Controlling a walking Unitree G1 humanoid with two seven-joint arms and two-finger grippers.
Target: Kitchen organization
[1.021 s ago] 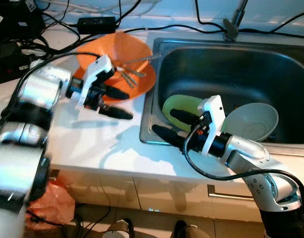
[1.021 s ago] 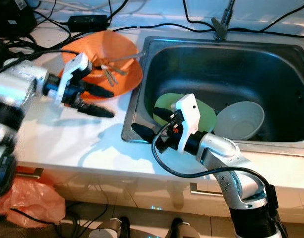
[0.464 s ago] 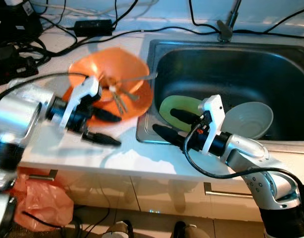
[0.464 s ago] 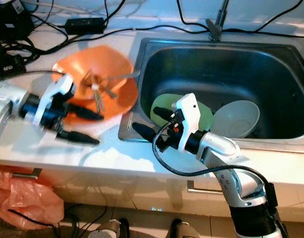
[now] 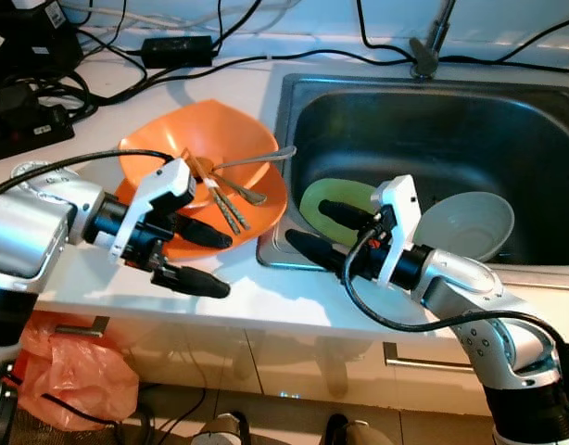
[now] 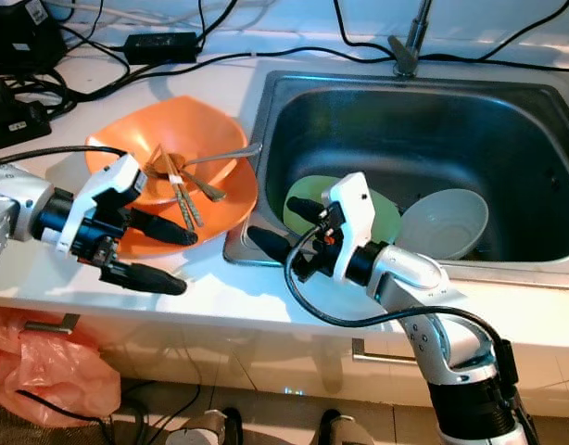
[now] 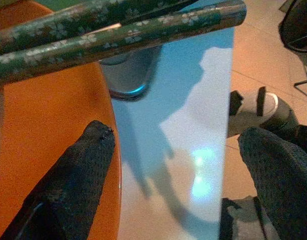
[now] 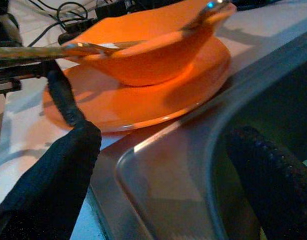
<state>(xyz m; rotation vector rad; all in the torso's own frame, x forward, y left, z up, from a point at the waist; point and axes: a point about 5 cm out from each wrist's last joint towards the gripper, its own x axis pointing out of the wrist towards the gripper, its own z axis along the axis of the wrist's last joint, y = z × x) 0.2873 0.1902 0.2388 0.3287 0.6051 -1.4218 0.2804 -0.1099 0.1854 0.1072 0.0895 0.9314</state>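
No readable writing is seen. A white countertop (image 5: 238,287) holds a steel sink (image 5: 433,120), where a green plate (image 5: 331,199) and a pale bowl (image 5: 470,222) are found behind the right gripper (image 5: 317,232), whose jaws are spread wide and empty. An orange plate (image 5: 266,199) carrying an orange bowl (image 5: 173,153), a spoon (image 5: 257,159) and patterned chopsticks (image 5: 224,209) is straddled by the wide-open left gripper (image 5: 210,260), one finger (image 7: 73,175) set over its rim. Black cables (image 5: 81,56) are strewn beyond.

orange bowl (image 5: 187,153) on orange plate (image 5: 266,199) | counter, left of sink | holds chopsticks (image 5: 224,206), fork (image 5: 252,160)
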